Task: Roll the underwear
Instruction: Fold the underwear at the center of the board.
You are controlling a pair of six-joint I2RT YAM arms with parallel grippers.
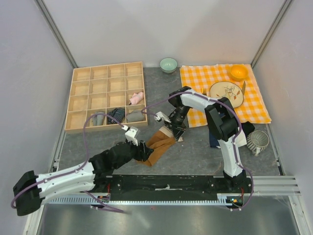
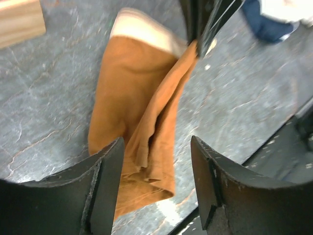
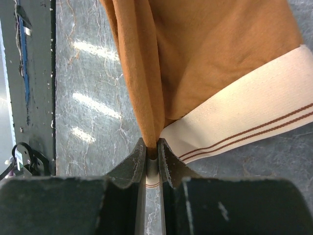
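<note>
Underwear (image 1: 160, 143) (the rust-brown pair w/ the tan band (image 3: 244, 117)) lies on the table (image 1: 195, 156) at the centre of the top view, between both arms. It is folded lengthwise into a strip running from upper right to lower left.

Right tool (image 3: 151, 147) is clenched on a raised fold of brown cloth right by the band, at bottom centre of its wrist view. The cloth rises in a taut ridge from that pinch, prob. to hold the strip straight and anchored.

Left tool (image 2: 155, 161) is released, fingers (image 2: 110, 181) spread either side of the strip's other end, low in its wrist view, gripping nothing. Judging by that straddle, it's just let go near the free end & will next move up to the band.

Risk: the layers at that end look loose, so a shallow pinch may catch only the top one.
</note>
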